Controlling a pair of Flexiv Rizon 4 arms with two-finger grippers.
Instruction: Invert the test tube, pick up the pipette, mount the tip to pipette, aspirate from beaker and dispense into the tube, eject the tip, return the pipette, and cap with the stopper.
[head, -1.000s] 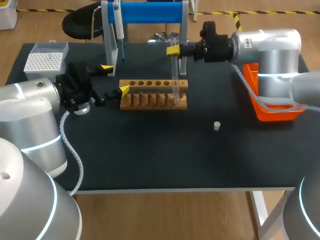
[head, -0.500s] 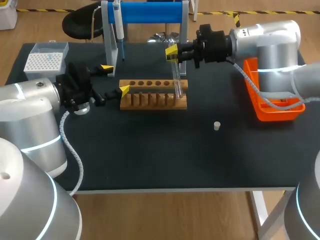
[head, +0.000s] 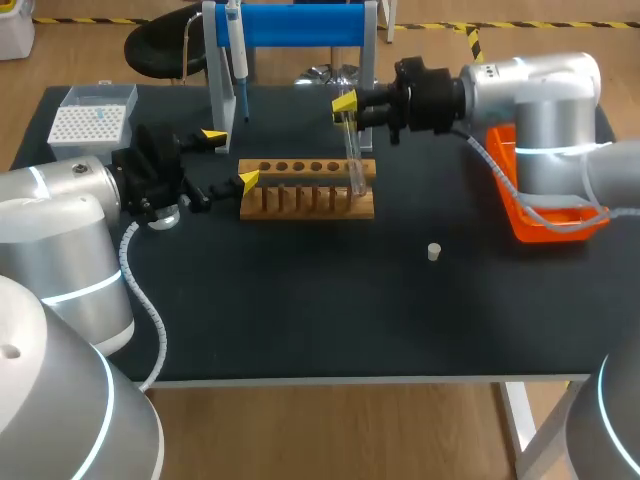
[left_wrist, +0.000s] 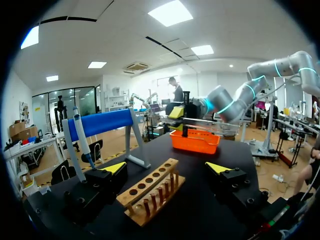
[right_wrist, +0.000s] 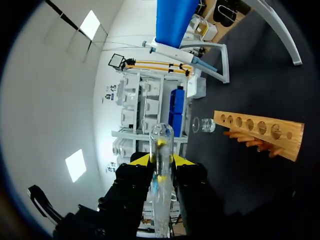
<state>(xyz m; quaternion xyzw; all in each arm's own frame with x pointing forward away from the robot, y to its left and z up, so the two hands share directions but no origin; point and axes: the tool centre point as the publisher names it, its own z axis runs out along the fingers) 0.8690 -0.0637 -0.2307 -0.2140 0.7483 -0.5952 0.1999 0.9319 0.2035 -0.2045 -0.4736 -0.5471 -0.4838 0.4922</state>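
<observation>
My right gripper (head: 345, 103) is shut on a clear test tube (head: 354, 160), which hangs tilted over the right end of the wooden rack (head: 308, 188). In the right wrist view the test tube (right_wrist: 161, 175) runs between the yellow fingertips, its rounded end ahead of the gripper (right_wrist: 161, 159). My left gripper (head: 226, 158) stands open just left of the rack. From the left wrist, the rack (left_wrist: 152, 192) lies ahead, between the open gripper's (left_wrist: 166, 170) fingers. The pipette (head: 237, 55) hangs on the blue stand (head: 300, 24). A small white stopper (head: 433, 251) lies on the table.
A white tip box (head: 92, 118) sits at the back left. An orange tray (head: 545, 205) lies at the right under my right arm. A small glass beaker (right_wrist: 202, 125) stands beyond the rack's far end in the right wrist view.
My right wrist has turned, tipping the tube from upright to a slant, its lower end now farther right. The left arm has kept still.
</observation>
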